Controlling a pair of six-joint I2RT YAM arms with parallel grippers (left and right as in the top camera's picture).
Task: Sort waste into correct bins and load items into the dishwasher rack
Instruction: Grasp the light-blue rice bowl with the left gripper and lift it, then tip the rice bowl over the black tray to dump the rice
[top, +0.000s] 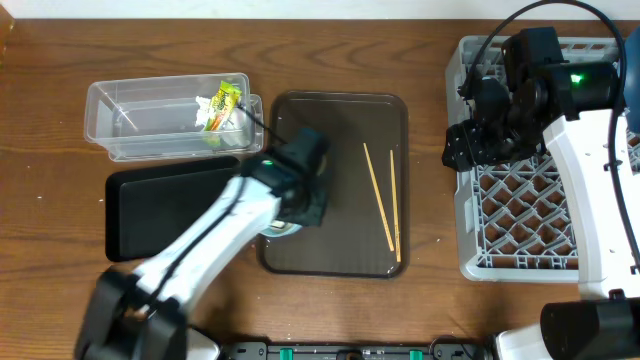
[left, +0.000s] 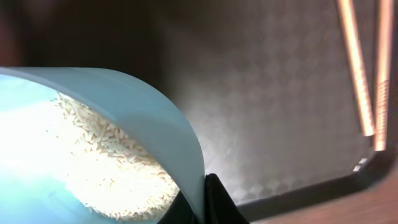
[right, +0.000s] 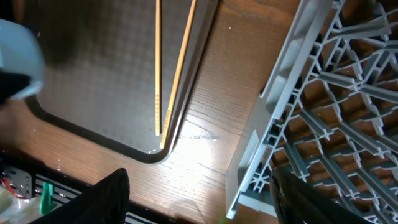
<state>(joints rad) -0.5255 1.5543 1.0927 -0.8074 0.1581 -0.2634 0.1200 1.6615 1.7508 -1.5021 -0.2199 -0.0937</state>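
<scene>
1. Left gripper (left: 202, 200) clamped on the rim of the light blue bowl (left: 124, 106), rice (left: 106, 155) inside. Arm stretched over the brown tray (top: 340, 130), hiding most of the bowl from above.
2. Right of it, two chopsticks (top: 385, 205) flat on that tray.
3. Right gripper (right: 199, 199) spread apart, empty, by the left edge of the grey rack (top: 520, 210).

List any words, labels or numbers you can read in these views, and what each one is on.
On the snack wrapper in the clear tub: coloured print, too small and blurred to read.
On the bowl, chopsticks, brown tray and rack: no writing visible.
No readable text in any view.
</scene>
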